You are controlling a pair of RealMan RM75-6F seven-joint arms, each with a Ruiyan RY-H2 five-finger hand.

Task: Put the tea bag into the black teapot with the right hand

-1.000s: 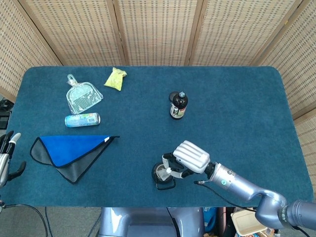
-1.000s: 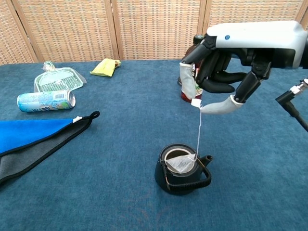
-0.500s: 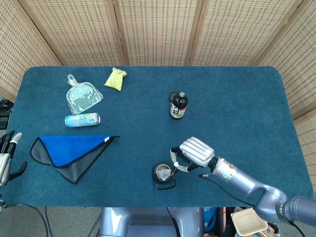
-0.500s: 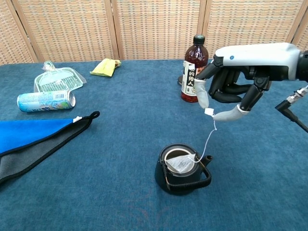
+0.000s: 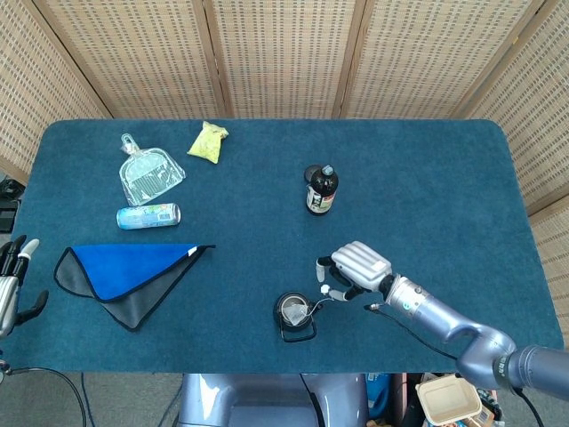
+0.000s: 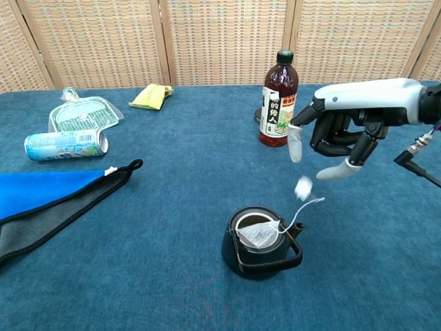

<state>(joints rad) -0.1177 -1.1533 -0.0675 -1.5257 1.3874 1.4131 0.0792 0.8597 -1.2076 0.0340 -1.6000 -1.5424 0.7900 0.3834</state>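
Note:
The black teapot [image 6: 262,252] stands open near the table's front edge, also seen in the head view [image 5: 293,313]. The white tea bag [image 6: 259,234] lies inside its mouth, with the string trailing over the rim by the spout. The paper tag [image 6: 303,187] is in mid-air, free of any finger. My right hand [image 6: 339,135] hovers above and to the right of the teapot, forefinger and thumb apart, holding nothing; the head view shows the right hand [image 5: 358,268] just right of the pot. My left hand [image 5: 12,286] hangs off the table's left edge, holding nothing.
A brown bottle [image 6: 277,100] stands behind the right hand, with a dark lid [image 5: 312,173] beside it. A blue and grey cloth [image 6: 48,196], a lying can [image 6: 65,145], a clear dustpan [image 6: 83,114] and a yellow packet [image 6: 151,96] occupy the left half.
My right hand moved right and lower, away from above the teapot, and let go of the tag, which now drops with a slack string. The tea bag stayed in the pot.

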